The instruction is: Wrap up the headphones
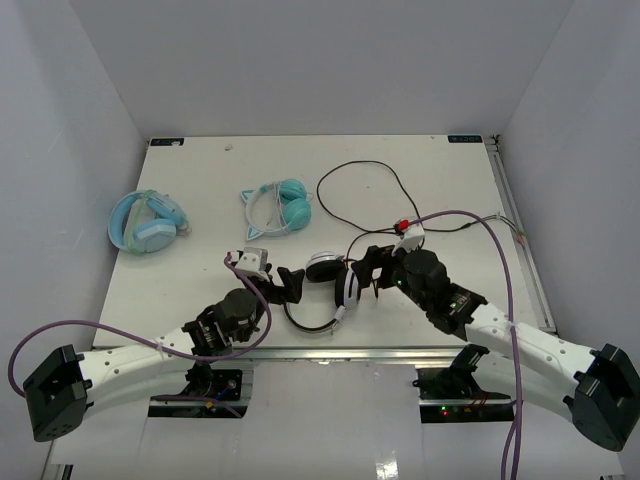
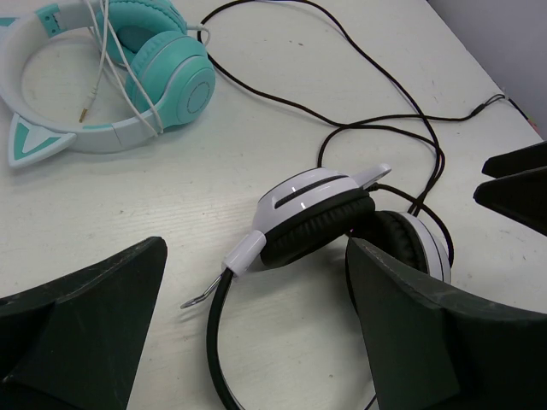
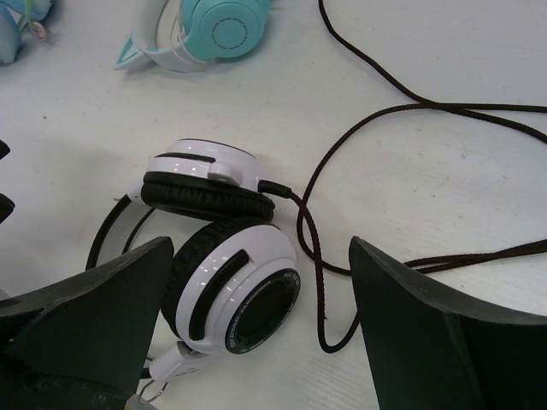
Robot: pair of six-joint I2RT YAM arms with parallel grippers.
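We see the headphones (image 1: 322, 266) lying flat on the white counter (image 1: 450, 190). Their two white earcups are close together and the thin black headband loops toward the arm bases. Our left gripper (image 1: 293, 282) sits just to the left of the headphones with its jaws spread wide, holding nothing. Our right gripper (image 1: 366, 270) sits just to their right, jaws likewise wide apart and empty — the earcups lie between the two. The long black cable (image 1: 355, 165) leaves the headphones on their right side and runs in loose loops across the counter behind them. Also behind the headphones, a little to their left, lie the teal cat-ear headphones (image 1: 280, 205) — the chunky light-blue headphones (image 1: 148, 222) rest well off to the left.
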